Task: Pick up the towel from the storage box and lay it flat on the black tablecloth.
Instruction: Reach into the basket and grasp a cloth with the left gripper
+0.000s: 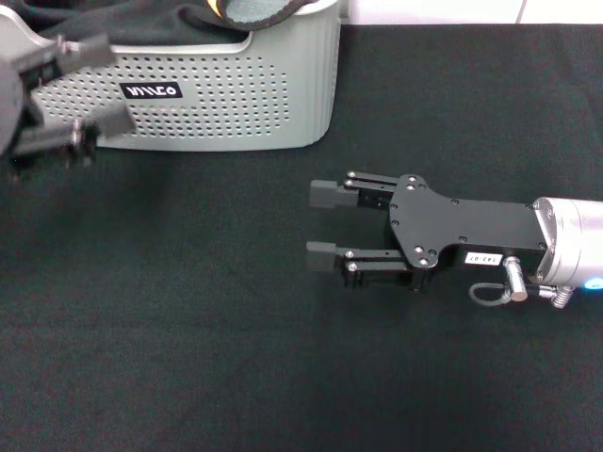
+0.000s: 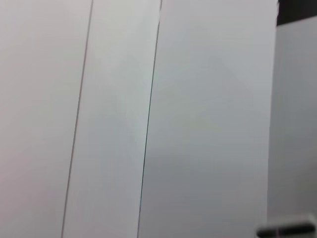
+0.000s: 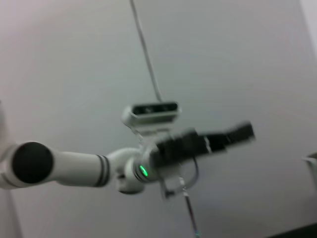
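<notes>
Mostly black tablecloth [image 1: 188, 330]; pale wall, perhaps.

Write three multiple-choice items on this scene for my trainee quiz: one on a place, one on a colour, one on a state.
1. Where is the box?
A. far left of the cloth
B. near right corner
C. under the right gripper

2. What colour is the box's label?
A. red
B. black with white letters
C. yellow

3. How is the right gripper?
A. shut on the towel
B. open, empty
C. inside the box

Key: 1 A, it stands at the far left. 2 B, the label is dark with white print. 3 B, its fingers are apart over bare cloth.
</notes>
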`<state>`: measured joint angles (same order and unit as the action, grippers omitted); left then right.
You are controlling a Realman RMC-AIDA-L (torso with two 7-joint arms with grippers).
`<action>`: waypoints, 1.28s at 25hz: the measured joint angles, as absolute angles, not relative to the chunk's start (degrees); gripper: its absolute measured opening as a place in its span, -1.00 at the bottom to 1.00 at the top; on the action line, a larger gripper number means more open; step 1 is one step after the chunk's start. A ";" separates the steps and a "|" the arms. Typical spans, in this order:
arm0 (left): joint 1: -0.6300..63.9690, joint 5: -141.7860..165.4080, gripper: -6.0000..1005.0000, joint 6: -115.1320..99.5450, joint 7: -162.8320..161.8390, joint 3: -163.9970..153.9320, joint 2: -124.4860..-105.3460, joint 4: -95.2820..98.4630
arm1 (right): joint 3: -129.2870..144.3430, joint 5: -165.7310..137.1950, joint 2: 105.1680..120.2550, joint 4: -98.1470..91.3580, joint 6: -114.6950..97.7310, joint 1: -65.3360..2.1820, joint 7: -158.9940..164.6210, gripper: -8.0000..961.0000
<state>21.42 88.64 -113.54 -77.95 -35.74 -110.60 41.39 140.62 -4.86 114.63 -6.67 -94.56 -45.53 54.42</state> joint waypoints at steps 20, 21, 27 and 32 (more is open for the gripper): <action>29.61 114.14 0.21 -68.88 -99.84 -59.06 -119.79 78.48 | 133.62 -4.68 113.93 -6.73 -93.79 -34.74 50.32 0.53; 29.59 115.39 0.10 -67.44 -100.35 -60.14 -119.80 78.77 | 133.33 -4.70 113.92 -6.74 -93.82 -34.48 50.20 0.53; 29.80 120.57 -0.02 -64.68 -101.99 -62.63 -119.87 79.03 | 132.47 -4.80 113.86 -6.69 -93.63 -33.83 49.93 0.53; 29.52 121.06 -0.02 -64.68 -102.95 -62.84 -119.90 79.13 | 132.45 -4.70 113.89 -6.68 -93.46 -34.28 49.92 0.52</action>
